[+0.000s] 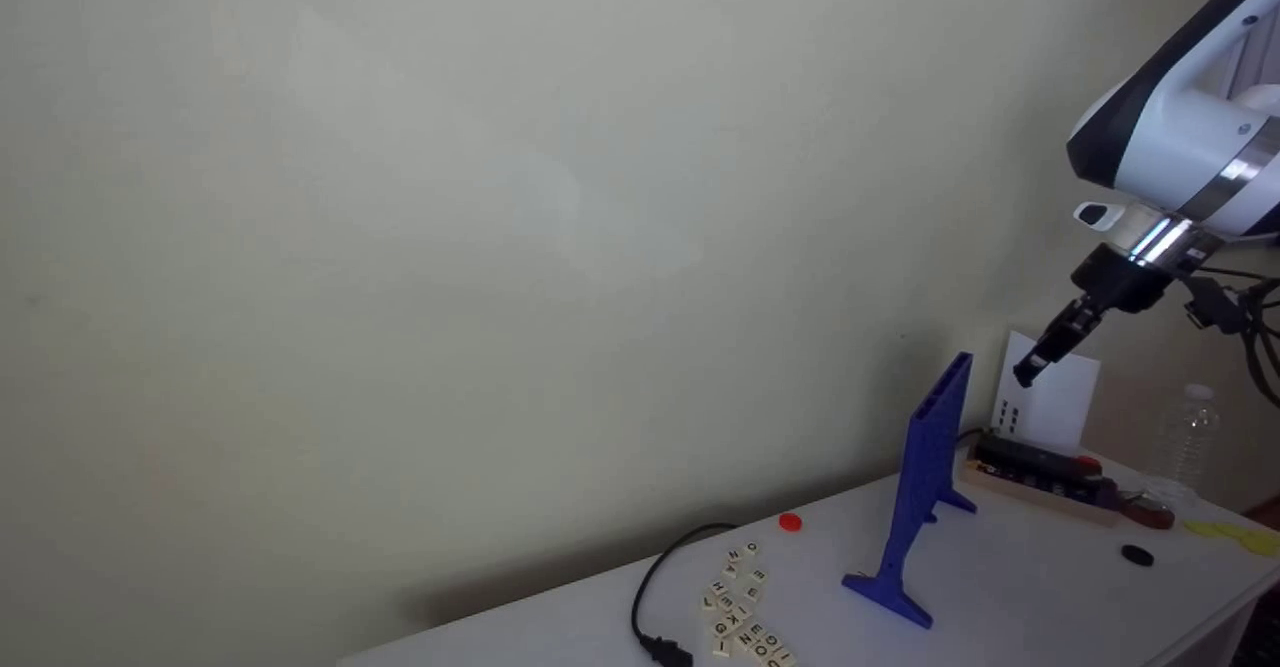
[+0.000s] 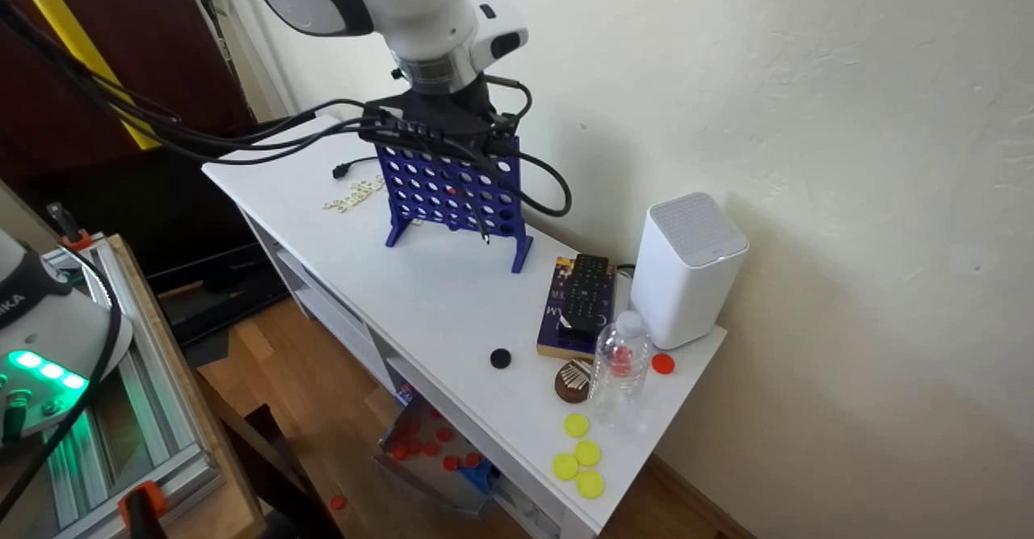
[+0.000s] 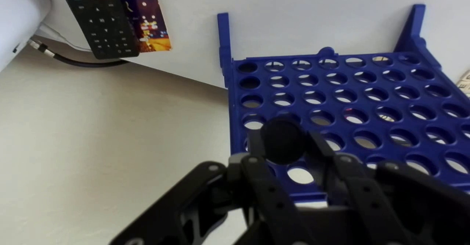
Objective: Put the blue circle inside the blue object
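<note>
The blue object (image 1: 928,452) stands upright on the white table on splayed feet, with rows of round holes and slots along its top. It shows in both exterior views (image 2: 436,214) and in the wrist view (image 3: 361,103). My gripper (image 3: 282,142) is shut on a dark disc (image 3: 282,142), held by its edges between the fingertips. The disc looks nearly black here; no plainly blue disc shows. In an exterior view my gripper (image 1: 1026,373) is beside the panel's top at about its height, apart from it. In the wrist view the disc overlaps the panel near its left end.
A white box (image 2: 691,272), a book with a remote (image 2: 586,292), a clear bottle (image 2: 620,369) and a brown round object (image 2: 572,384) stand beyond the panel. A black disc (image 2: 501,358) and yellow discs (image 2: 590,484) lie on the table. Letter tiles (image 1: 740,612) and a wall are near.
</note>
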Robot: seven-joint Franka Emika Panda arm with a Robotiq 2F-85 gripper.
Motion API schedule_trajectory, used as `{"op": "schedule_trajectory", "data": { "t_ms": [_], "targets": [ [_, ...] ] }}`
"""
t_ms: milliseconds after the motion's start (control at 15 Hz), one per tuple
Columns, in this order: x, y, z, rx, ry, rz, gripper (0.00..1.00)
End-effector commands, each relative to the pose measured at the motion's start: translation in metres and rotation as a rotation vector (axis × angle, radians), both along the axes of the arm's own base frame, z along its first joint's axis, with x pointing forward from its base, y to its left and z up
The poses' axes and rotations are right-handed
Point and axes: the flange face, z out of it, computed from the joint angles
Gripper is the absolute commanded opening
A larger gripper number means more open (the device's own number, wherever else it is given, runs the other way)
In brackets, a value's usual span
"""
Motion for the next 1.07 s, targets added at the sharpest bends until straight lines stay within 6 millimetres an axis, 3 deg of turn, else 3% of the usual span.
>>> {"op": "schedule_trajectory", "data": {
  "t_ms": [0,1000],
  "targets": [
    [0.002,0.0,0.014,0.052,-0.051,0.015,0.09],
    [0.022,0.008,0.025,0.078,-0.147,0.03,0.09]
  ]
}}
